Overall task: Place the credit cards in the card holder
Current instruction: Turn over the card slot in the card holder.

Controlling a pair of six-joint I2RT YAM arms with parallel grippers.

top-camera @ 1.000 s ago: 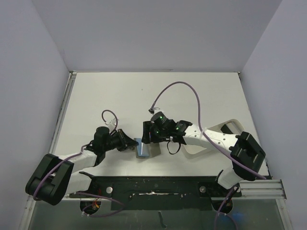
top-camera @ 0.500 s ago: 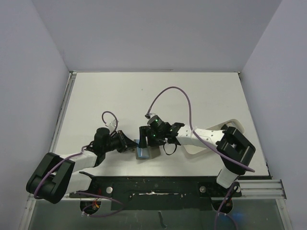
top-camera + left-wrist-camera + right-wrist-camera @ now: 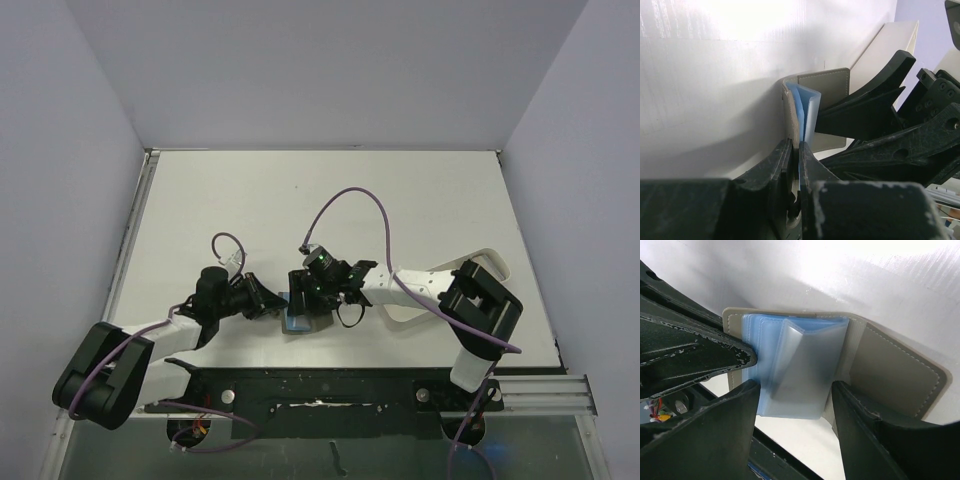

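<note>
The card holder (image 3: 895, 375) is grey-olive outside and pale translucent blue inside, the table (image 3: 250, 200) white, the cable (image 3: 355, 195) purple.

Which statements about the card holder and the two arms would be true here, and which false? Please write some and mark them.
1. The left gripper has its jaws shut on the card holder. True.
2. The right gripper has its jaws shut. False: they stand open, either side of the blue sleeves.
3. The card holder is folded closed. False: it is open, with the blue inside showing.
4. The card holder is near the front edge of the table. True.
</note>
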